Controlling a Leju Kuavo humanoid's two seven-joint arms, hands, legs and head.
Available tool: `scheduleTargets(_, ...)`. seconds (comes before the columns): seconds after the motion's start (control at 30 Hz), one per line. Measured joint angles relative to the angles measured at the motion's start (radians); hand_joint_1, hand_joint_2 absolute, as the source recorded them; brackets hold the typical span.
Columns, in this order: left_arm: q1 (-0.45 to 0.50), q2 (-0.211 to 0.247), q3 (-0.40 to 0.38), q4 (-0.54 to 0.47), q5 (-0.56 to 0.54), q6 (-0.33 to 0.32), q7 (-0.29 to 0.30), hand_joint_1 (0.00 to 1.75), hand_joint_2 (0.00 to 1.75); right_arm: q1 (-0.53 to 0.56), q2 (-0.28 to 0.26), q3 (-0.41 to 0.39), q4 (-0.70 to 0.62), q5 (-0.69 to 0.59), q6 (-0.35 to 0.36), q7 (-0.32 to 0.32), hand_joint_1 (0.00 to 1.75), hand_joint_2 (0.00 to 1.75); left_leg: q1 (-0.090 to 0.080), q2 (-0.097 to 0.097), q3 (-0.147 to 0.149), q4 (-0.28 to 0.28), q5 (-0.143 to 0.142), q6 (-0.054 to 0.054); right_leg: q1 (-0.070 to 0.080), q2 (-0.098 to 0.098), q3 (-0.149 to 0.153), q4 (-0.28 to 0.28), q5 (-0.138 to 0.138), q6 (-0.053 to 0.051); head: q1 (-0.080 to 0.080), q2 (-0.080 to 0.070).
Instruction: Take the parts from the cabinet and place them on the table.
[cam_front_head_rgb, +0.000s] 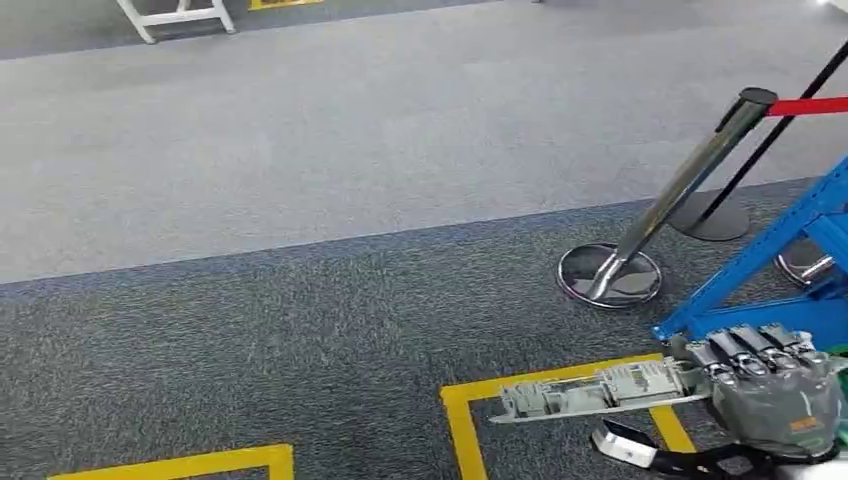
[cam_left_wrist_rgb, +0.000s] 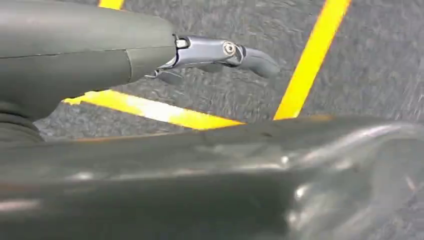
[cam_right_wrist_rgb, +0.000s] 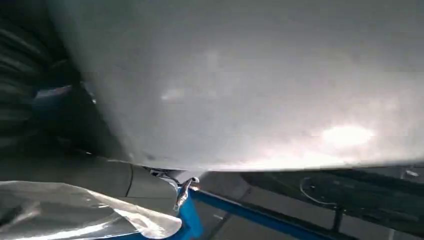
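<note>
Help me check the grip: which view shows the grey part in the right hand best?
The head view: the long grey part juts sideways from the right hand, whole and sharp. The right wrist view gives a blurred pale surface, perhaps this part; the left wrist view shows floor.

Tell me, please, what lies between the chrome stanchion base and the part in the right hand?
Bare dark carpet and a yellow tape line, in the head view, between base and part.
</note>
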Motion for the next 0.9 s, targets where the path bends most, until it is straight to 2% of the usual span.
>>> scheduleTargets(0.07, -0.004, 0.000, 0.000, 0.000, 0.000, -0.003, -0.001, 0.00, 0.00, -0.002, 0.000, 0.005, 0.002, 0.004, 0.000, 0.003, 1.75, 1.75, 0.001, 0.016, -0.076, 0.137, -0.057, 0.006, 0.010, -0.029, 0.001, 0.000, -0.006, -0.007, -0.001, 0.000)
scheduleTargets(0.1, -0.003, 0.000, 0.000, 0.000, 0.000, -0.004, -0.001, 0.00, 0.00, -0.003, 0.000, 0.008, 0.003, 0.005, 0.000, 0.003, 1.75, 1.75, -0.001, 0.016, -0.096, 0.170, -0.063, 0.013, 0.014, -0.041, 0.002, 0.000, -0.008, -0.010, -0.001, 0.000)
scheduleTargets(0.13, 0.000, 0.000, 0.000, 0.000, 0.000, -0.004, -0.001, 0.00, 0.00, -0.004, 0.000, 0.010, 0.004, 0.005, 0.000, 0.004, 1.75, 1.75, -0.007, 0.016, -0.092, 0.159, -0.042, 0.023, 0.018, -0.053, 0.006, 0.000, -0.012, -0.014, 0.000, 0.000)
scheduleTargets(0.17, 0.002, 0.000, 0.000, 0.000, 0.000, -0.005, -0.001, 0.00, 0.00, -0.005, 0.000, 0.011, 0.004, 0.005, 0.000, 0.006, 1.75, 1.75, -0.015, 0.016, -0.073, 0.117, -0.005, 0.032, 0.020, -0.063, 0.011, 0.000, -0.017, -0.018, -0.001, 0.000)
scheduleTargets(0.2, 0.003, -0.001, 0.000, 0.000, -0.001, -0.006, -0.001, 0.00, 0.00, -0.006, 0.000, 0.013, 0.004, 0.007, 0.000, 0.006, 1.75, 1.75, -0.028, 0.022, -0.035, 0.036, 0.050, 0.046, 0.022, -0.075, 0.020, 0.000, -0.021, -0.020, 0.000, 0.000)
scheduleTargets(0.23, 0.002, 0.000, 0.000, 0.000, -0.001, -0.006, -0.001, 0.00, 0.00, -0.008, 0.000, 0.015, 0.004, 0.008, 0.000, 0.008, 1.75, 1.75, -0.047, 0.051, 0.008, -0.055, 0.101, 0.066, 0.022, -0.086, 0.029, -0.004, -0.026, -0.021, 0.000, 0.000)
scheduleTargets(0.27, 0.000, 0.008, 0.001, -0.001, -0.003, -0.006, -0.001, 0.00, 0.00, -0.008, 0.000, 0.019, 0.005, 0.010, 0.000, 0.010, 1.75, 1.75, -0.064, 0.105, 0.032, -0.088, 0.090, 0.083, 0.021, -0.097, 0.030, -0.012, -0.030, -0.021, 0.001, 0.000)
scheduleTargets(0.3, -0.004, 0.010, 0.000, -0.001, -0.004, -0.004, -0.002, 0.00, 0.00, -0.007, 0.000, 0.020, 0.007, 0.011, 0.000, 0.013, 1.75, 1.75, -0.071, 0.111, 0.039, -0.110, 0.092, 0.089, 0.023, -0.106, 0.043, -0.017, -0.031, -0.016, -0.005, 0.000)
scheduleTargets(0.37, -0.006, 0.017, 0.001, -0.003, -0.004, -0.002, -0.001, 0.00, 0.00, -0.008, 0.000, 0.022, 0.011, 0.016, 0.000, 0.013, 1.75, 1.75, -0.078, 0.100, 0.045, -0.137, 0.085, 0.094, 0.020, -0.134, 0.039, -0.025, -0.027, -0.010, -0.003, 0.000)
scheduleTargets(0.4, -0.002, 0.019, 0.001, -0.003, -0.004, -0.002, -0.001, 0.00, 0.00, -0.009, 0.000, 0.025, 0.011, 0.018, 0.000, 0.013, 1.75, 1.75, -0.079, 0.086, 0.051, -0.155, 0.090, 0.101, 0.020, -0.148, 0.048, -0.038, -0.025, -0.008, -0.005, 0.000)
scheduleTargets(0.43, 0.003, 0.019, 0.001, -0.003, -0.006, -0.001, 0.000, 0.00, 0.00, -0.009, 0.000, 0.027, 0.011, 0.019, 0.000, 0.014, 1.75, 1.75, -0.066, 0.073, 0.077, -0.190, 0.104, 0.103, 0.022, -0.138, 0.058, -0.041, -0.031, -0.008, -0.005, 0.000)
scheduleTargets(0.47, 0.006, 0.016, 0.002, -0.003, -0.007, 0.000, 0.000, 0.00, 0.00, -0.012, -0.002, 0.029, 0.014, 0.020, 0.000, 0.015, 1.75, 1.75, -0.056, 0.062, 0.097, -0.215, 0.111, 0.098, 0.018, -0.063, 0.048, -0.015, -0.041, -0.008, -0.007, 0.000)
scheduleTargets(0.5, 0.001, 0.016, 0.003, -0.003, -0.007, 0.000, 0.000, 0.00, 0.00, -0.012, -0.002, 0.030, 0.014, 0.019, 0.000, 0.019, 1.75, 1.75, -0.048, 0.049, 0.099, -0.218, 0.115, 0.099, 0.020, -0.022, 0.016, 0.044, -0.066, -0.004, -0.006, 0.000)
scheduleTargets(0.53, -0.003, 0.014, 0.003, -0.003, -0.007, 0.000, 0.002, 0.00, 0.00, -0.009, -0.004, 0.030, 0.015, 0.021, 0.000, 0.019, 1.75, 1.75, -0.042, 0.033, 0.098, -0.218, 0.114, 0.097, 0.019, -0.005, -0.028, 0.118, -0.094, 0.004, -0.002, 0.000)
scheduleTargets(0.57, -0.004, 0.010, 0.003, -0.003, -0.007, -0.002, 0.003, 0.00, 0.00, -0.007, -0.006, 0.030, 0.017, 0.023, 0.000, 0.020, 1.75, 1.75, -0.038, 0.019, 0.099, -0.217, 0.111, 0.093, 0.015, -0.001, -0.072, 0.186, -0.116, 0.012, 0.000, 0.000)
scheduleTargets(0.6, -0.004, 0.007, 0.002, -0.003, -0.008, -0.002, 0.003, 0.00, 0.00, -0.008, -0.006, 0.032, 0.018, 0.024, 0.000, 0.022, 1.75, 1.75, -0.032, 0.003, 0.099, -0.216, 0.109, 0.089, 0.010, -0.001, -0.111, 0.233, -0.121, 0.021, 0.000, 0.000)
scheduleTargets(0.63, -0.003, 0.005, 0.003, -0.003, -0.008, -0.002, 0.003, 0.00, 0.00, -0.009, -0.007, 0.034, 0.019, 0.026, 0.000, 0.025, 1.75, 1.75, -0.026, -0.010, 0.100, -0.212, 0.106, 0.081, 0.006, -0.002, -0.124, 0.232, -0.098, 0.030, 0.000, 0.000)
scheduleTargets(0.67, -0.001, 0.002, 0.003, -0.003, -0.008, -0.002, 0.003, 0.00, 0.00, -0.009, -0.009, 0.035, 0.020, 0.027, 0.000, 0.029, 1.75, 1.75, -0.017, -0.026, 0.101, -0.204, 0.100, 0.071, 0.000, -0.001, -0.115, 0.188, -0.051, 0.040, 0.000, 0.000)
scheduleTargets(0.7, 0.000, -0.001, 0.003, -0.003, -0.009, -0.002, 0.003, 0.00, 0.00, -0.010, -0.010, 0.036, 0.019, 0.030, 0.000, 0.033, 1.75, 1.75, -0.007, -0.042, 0.101, -0.191, 0.092, 0.058, -0.007, 0.001, -0.087, 0.113, 0.006, 0.053, 0.000, 0.000)
scheduleTargets(0.73, 0.000, -0.002, 0.003, -0.003, -0.010, -0.003, 0.003, 0.00, 0.00, -0.011, -0.013, 0.037, 0.020, 0.032, 0.000, 0.036, 1.75, 1.75, 0.002, -0.057, 0.098, -0.170, 0.078, 0.042, -0.021, 0.022, -0.053, 0.028, 0.056, 0.070, 0.000, 0.000)
scheduleTargets(0.77, -0.002, 0.003, 0.004, -0.003, -0.010, -0.003, 0.003, 0.00, 0.00, -0.015, -0.013, 0.042, 0.024, 0.034, 0.000, 0.039, 1.75, 1.75, 0.006, -0.068, 0.084, -0.151, 0.066, 0.027, -0.021, 0.081, -0.045, 0.026, 0.022, 0.086, 0.003, 0.000)
scheduleTargets(0.8, -0.005, 0.008, 0.006, -0.003, -0.010, -0.003, 0.003, 0.00, 0.00, -0.016, -0.014, 0.045, 0.022, 0.032, 0.000, 0.041, 1.75, 1.75, 0.004, -0.079, 0.068, -0.113, 0.052, 0.021, -0.023, 0.089, -0.032, 0.007, 0.015, 0.056, 0.014, 0.000)
scheduleTargets(0.83, -0.006, 0.008, 0.006, -0.003, -0.010, -0.003, 0.002, 0.00, 0.00, -0.015, -0.014, 0.045, 0.023, 0.036, 0.000, 0.042, 1.75, 1.75, 0.003, -0.085, 0.060, -0.117, 0.056, 0.023, -0.021, 0.072, -0.036, 0.016, 0.015, 0.034, 0.011, 0.000)
scheduleTargets(0.87, -0.002, 0.007, 0.006, -0.003, -0.010, -0.003, 0.002, 0.00, 0.00, -0.015, -0.015, 0.046, 0.023, 0.038, 0.000, 0.043, 1.75, 1.75, 0.003, -0.092, 0.058, -0.121, 0.060, 0.021, -0.019, 0.061, -0.036, 0.019, 0.014, 0.027, 0.001, 0.000)
scheduleTargets(0.9, 0.003, 0.006, 0.007, -0.003, -0.011, -0.003, 0.002, 0.00, 0.00, -0.019, -0.016, 0.050, 0.024, 0.040, 0.000, 0.044, 1.75, 1.75, 0.004, -0.103, 0.057, -0.122, 0.064, 0.018, -0.016, 0.051, -0.035, 0.020, 0.014, 0.022, 0.002, 0.000)
